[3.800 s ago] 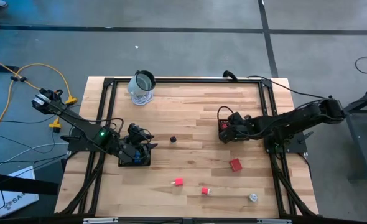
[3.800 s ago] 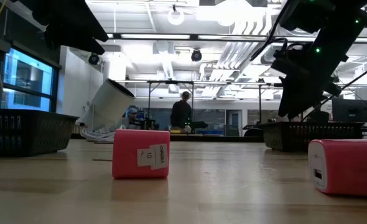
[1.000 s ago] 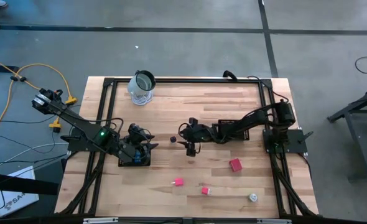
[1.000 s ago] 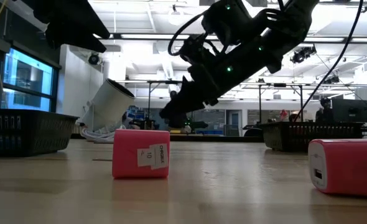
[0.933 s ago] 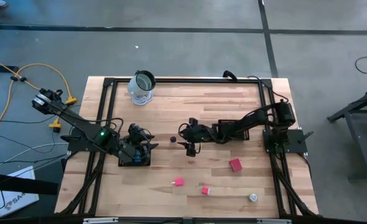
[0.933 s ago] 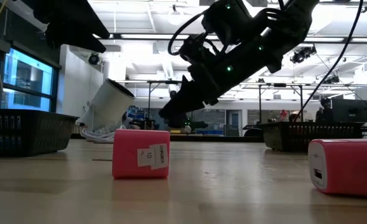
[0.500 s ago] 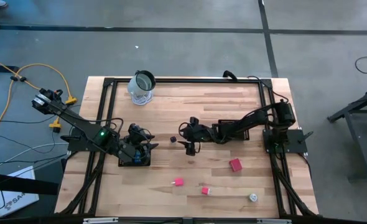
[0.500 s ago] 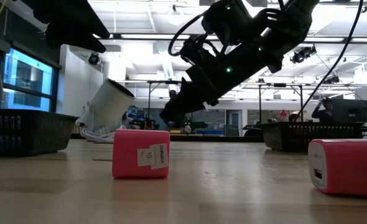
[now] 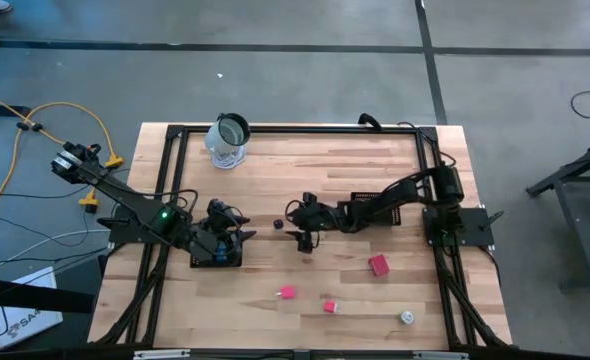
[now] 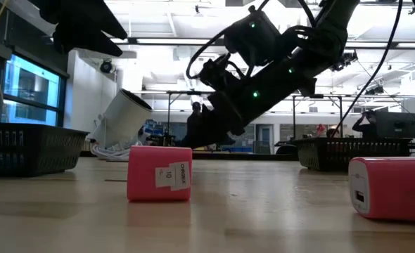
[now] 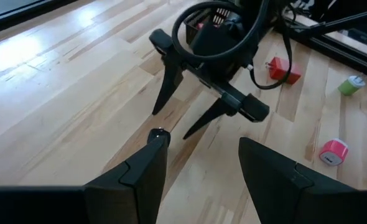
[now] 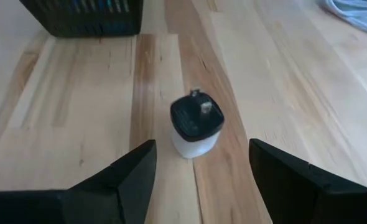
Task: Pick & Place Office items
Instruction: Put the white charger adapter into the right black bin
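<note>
Two hands are seen: the right hand, fingers spread and grasping nothing, is lowered at mid-surface just beside the single dark cube, which lies bare between the fingers in the right wrist view; the left hand, also released, hangs over a black mesh tray near the left edge. Three red or pink blocks and one whitish round piece lie well apart along the near side of the wooden surface. One white cylinder leans at the far edge, with bare wood between.

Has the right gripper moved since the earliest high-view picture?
Yes. The right gripper has travelled from beside the black mesh tray toward the table's middle, and now stands open beside the small dark cube.
</note>
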Controlling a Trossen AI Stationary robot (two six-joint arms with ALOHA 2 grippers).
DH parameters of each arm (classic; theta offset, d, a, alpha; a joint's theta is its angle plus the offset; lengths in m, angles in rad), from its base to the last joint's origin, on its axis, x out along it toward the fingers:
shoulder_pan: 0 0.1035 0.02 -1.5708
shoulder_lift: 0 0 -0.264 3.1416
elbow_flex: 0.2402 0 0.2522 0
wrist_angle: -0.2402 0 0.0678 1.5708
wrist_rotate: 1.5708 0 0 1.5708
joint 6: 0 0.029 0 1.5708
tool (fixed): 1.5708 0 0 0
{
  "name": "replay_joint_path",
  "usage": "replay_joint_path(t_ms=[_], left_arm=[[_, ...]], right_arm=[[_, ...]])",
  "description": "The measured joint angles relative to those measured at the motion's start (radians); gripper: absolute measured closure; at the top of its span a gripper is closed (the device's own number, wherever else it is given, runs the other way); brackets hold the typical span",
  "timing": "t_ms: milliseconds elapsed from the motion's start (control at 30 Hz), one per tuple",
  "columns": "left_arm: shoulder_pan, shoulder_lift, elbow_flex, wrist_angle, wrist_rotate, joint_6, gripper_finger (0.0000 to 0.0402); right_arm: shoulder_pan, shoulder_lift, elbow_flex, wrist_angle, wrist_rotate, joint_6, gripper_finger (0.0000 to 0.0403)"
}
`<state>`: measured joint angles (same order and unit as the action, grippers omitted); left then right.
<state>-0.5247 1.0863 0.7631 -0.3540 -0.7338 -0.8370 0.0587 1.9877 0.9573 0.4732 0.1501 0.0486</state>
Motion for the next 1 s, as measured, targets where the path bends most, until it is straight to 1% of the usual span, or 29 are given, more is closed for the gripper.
replay_joint_path(t_ms=[200, 333, 767, 1000], left_arm=[[0.0, 0.0, 0.0, 0.0, 0.0, 0.0, 0.0208], [0.0, 0.0, 0.0, 0.006, 0.0, 0.0, 0.0208], [0.0, 0.0, 0.0, 0.012, 0.0, 0.0, 0.0208], [0.0, 0.0, 0.0, 0.021, 0.0, 0.0, 0.0208]], right_arm=[[-0.001, 0.037, 0.0, 0.026, -0.002, 0.0, 0.016], [-0.008, 0.064, 0.008, 0.066, -0.026, 0.003, 0.016], [-0.022, 0.07, 0.045, 0.053, -0.049, -0.028, 0.016], [-0.029, 0.145, 0.094, 0.06, -0.079, -0.019, 0.016]])
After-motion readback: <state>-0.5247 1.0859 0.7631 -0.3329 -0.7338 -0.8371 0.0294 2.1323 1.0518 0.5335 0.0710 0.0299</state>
